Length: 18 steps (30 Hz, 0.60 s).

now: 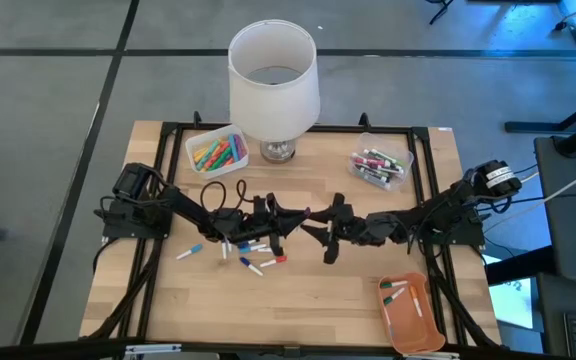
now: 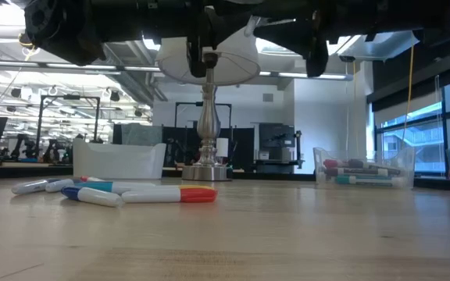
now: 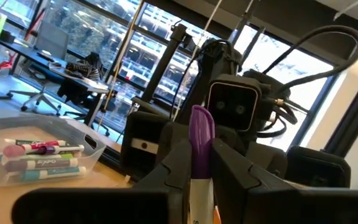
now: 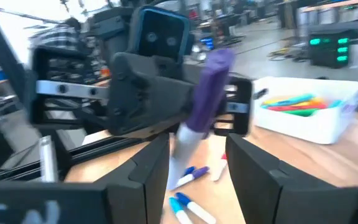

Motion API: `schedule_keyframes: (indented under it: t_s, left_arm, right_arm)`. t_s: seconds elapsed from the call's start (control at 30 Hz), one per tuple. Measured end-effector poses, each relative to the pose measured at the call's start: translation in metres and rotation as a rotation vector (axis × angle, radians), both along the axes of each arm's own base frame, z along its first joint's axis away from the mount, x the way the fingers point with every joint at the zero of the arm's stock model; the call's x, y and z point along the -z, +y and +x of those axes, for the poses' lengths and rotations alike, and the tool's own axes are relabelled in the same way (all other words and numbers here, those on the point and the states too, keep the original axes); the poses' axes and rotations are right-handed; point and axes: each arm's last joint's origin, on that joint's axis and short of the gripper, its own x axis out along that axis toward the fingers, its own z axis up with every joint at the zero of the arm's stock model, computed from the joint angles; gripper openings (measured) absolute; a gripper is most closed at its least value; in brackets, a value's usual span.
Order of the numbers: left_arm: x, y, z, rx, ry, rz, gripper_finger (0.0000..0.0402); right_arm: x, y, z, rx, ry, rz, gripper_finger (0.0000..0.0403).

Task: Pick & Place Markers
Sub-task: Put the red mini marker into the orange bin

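A white marker with a purple cap (image 3: 201,134) sits in my left gripper (image 3: 201,183), above the middle of the table (image 1: 298,222). My right gripper (image 4: 194,180) faces it from the table's right (image 1: 328,235). It is open, with a finger on either side of the marker's white barrel (image 4: 182,146) and a gap to each. Several loose markers (image 1: 246,252) lie flat on the wood below the left arm, also in the low view (image 2: 135,193). My left gripper pinches the marker's purple cap between its two fingers, just above the white barrel. The fingers come about level from the table's left and lie across the marker. The cap end sticks out past the fingers, and the marker is lifted clear of the table.
A white bin of coloured markers (image 1: 218,150) and a clear bin of markers (image 1: 378,165) flank the lamp (image 1: 273,80) at the far edge. An orange tray (image 1: 408,310) holding a few markers sits at the near right corner. Bare wood lies at near centre.
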Motion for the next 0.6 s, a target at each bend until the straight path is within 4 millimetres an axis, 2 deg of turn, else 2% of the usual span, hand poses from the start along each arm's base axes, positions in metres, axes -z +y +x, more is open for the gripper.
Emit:
schedule_keyframes:
  t_s: [0.2, 0.3, 0.47, 0.6]
  left_arm:
    - [-0.0001, -0.0003, 0.0001, 0.002, 0.008, 0.035, 0.0038]
    - [-0.0001, 0.0000, 0.0001, 0.003, 0.007, 0.036, 0.0040]
    - [-0.0006, -0.0005, 0.0000, 0.003, 0.012, 0.066, 0.0038]
    - [-0.0003, -0.0020, 0.0002, 0.017, 0.028, 0.138, 0.0052]
  right_arm:
    - [0.0004, -0.0055, 0.0020, -0.015, 0.005, -0.009, 0.0150]
    - [0.0004, -0.0062, 0.0024, -0.023, 0.005, -0.010, 0.0115]
    - [0.0008, -0.0055, 0.0025, -0.056, 0.010, -0.015, 0.0030]
    - [0.0017, -0.0048, 0.0025, -0.069, 0.024, -0.044, 0.0029]
